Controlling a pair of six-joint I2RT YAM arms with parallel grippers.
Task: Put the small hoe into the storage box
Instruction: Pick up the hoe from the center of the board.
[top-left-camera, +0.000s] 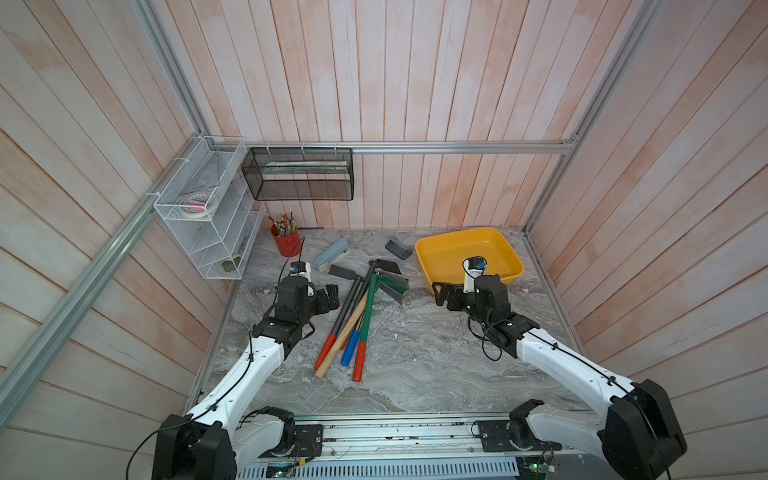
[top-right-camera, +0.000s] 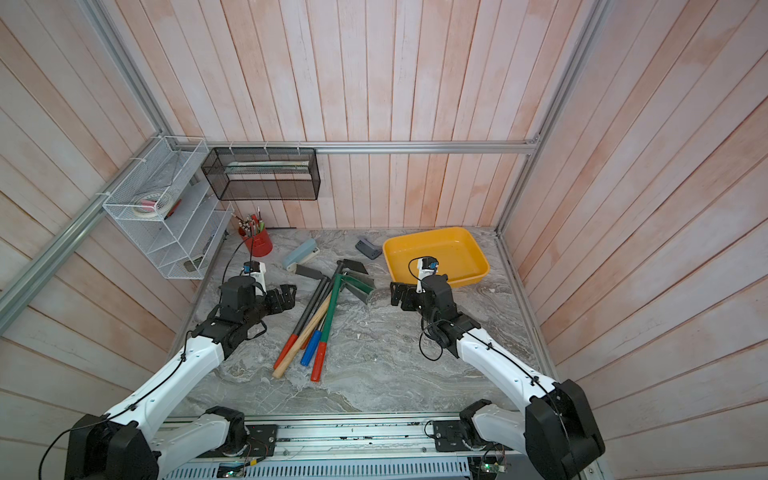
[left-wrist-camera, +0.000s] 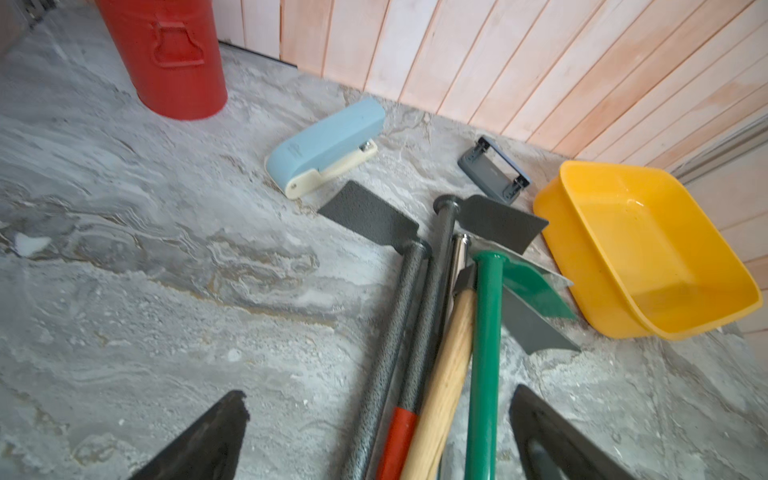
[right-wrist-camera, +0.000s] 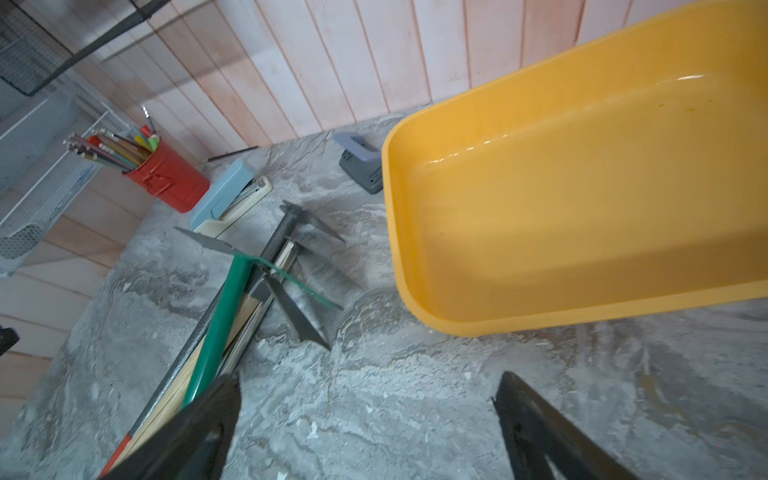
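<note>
A pile of small hoes (top-left-camera: 359, 309) lies on the grey marbled desk (top-left-camera: 415, 365) about midway between the two arms, with the metal heads toward the far wall and the grips toward the robot. The handles cross one another. A green-handled hoe (top-left-camera: 368, 320) with a red grip lies on top, and beside it are a wooden-handled one (top-left-camera: 344, 337), a grey one with a red grip (top-left-camera: 326, 351) and one with a blue grip (top-left-camera: 350, 353). None of them is in the storage box (top-left-camera: 449, 257), the shallow yellow tray at the far right of the desk. The tray holds nothing, and the nearest blades lie close to its near left corner without touching it. The left pincer (top-left-camera: 330, 297) stands just left of the pile and points toward the handles. Its jaws are spread wide with nothing gripped, and the wrist view shows its dark fingers (left-wrist-camera: 208, 436) well apart above the desk. The right pincer (top-left-camera: 442, 293) is just in front of the tray's near left corner, turned toward the hoe heads, and is likewise fully spread and holding nothing. Behind the pile lie a pale blue stapler (top-left-camera: 331, 254) and a small grey hole punch (top-left-camera: 398, 248). A red pencil cup (top-left-camera: 286, 243) stands at the far left. A white wire rack (top-left-camera: 208, 216) and a black mesh basket (top-left-camera: 299, 174) hang on the walls.
</note>
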